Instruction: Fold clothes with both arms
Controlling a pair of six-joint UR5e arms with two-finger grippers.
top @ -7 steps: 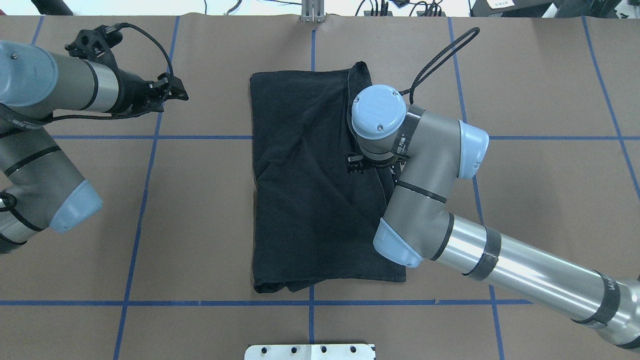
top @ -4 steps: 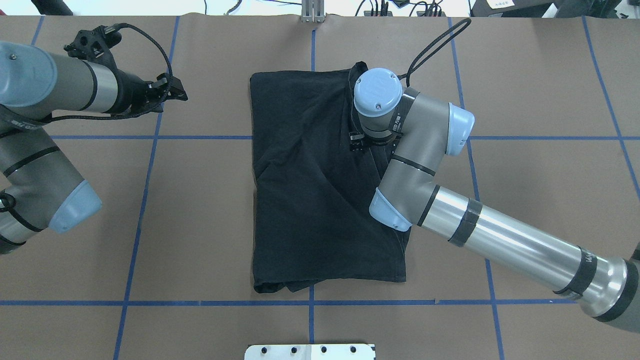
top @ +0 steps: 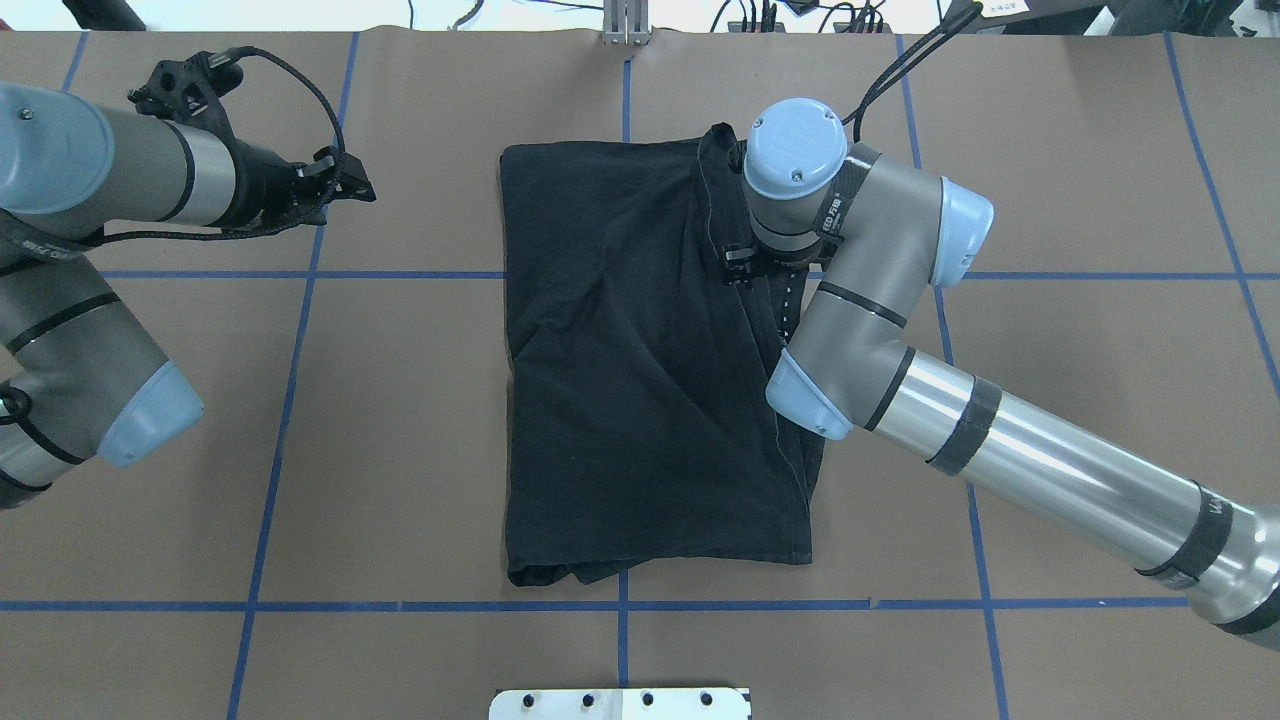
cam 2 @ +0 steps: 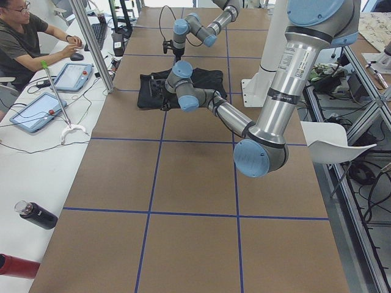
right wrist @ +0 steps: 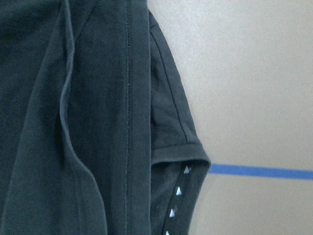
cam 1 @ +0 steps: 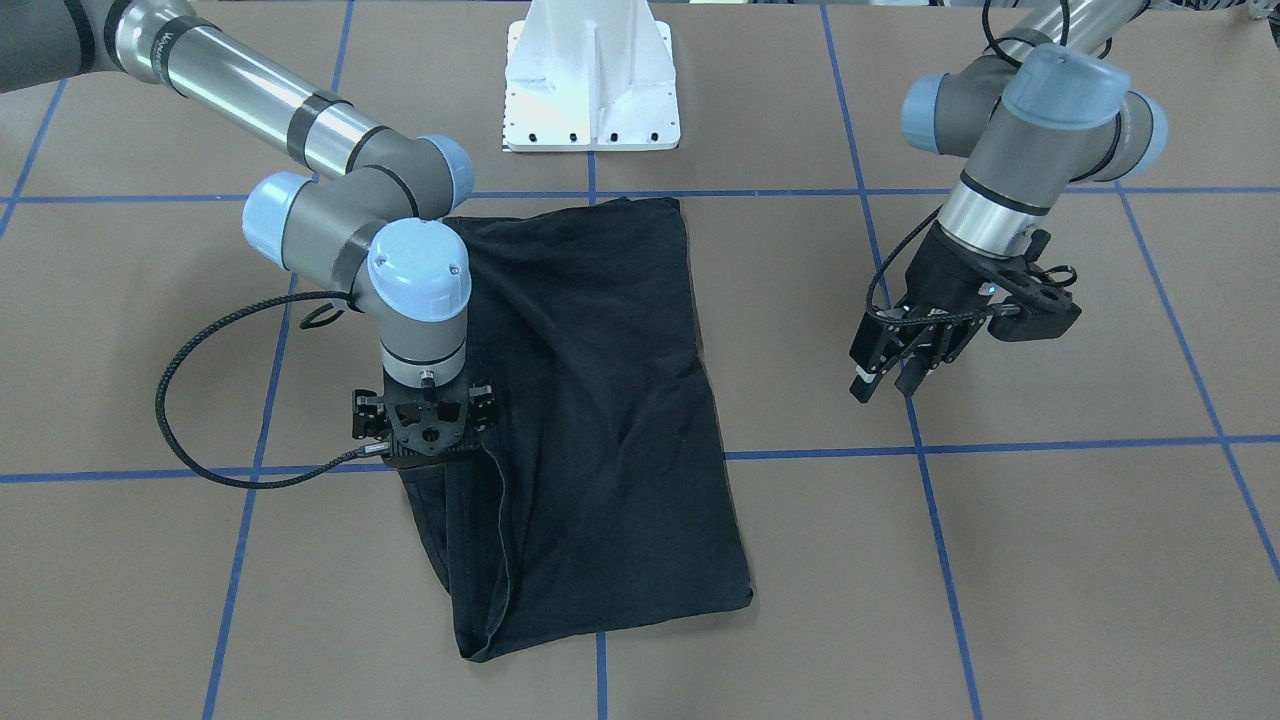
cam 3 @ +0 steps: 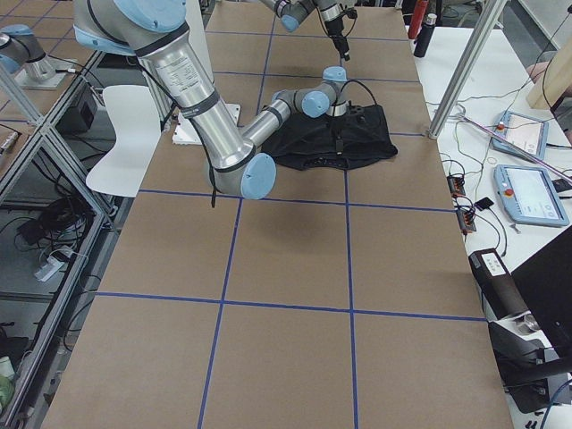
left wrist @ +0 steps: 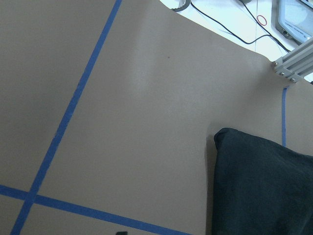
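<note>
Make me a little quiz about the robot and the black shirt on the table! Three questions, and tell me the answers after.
1. True or false: the left gripper is touching the black T-shirt.
2. Which arm reaches over the T-shirt? A) the left one B) the right one C) both
3. Fill the gap: the tape lines on the brown table are ____.

Key
1. False: it is off to the side of the T-shirt, above the table.
2. B: the right arm bends over the T-shirt's edge.
3. blue
</note>
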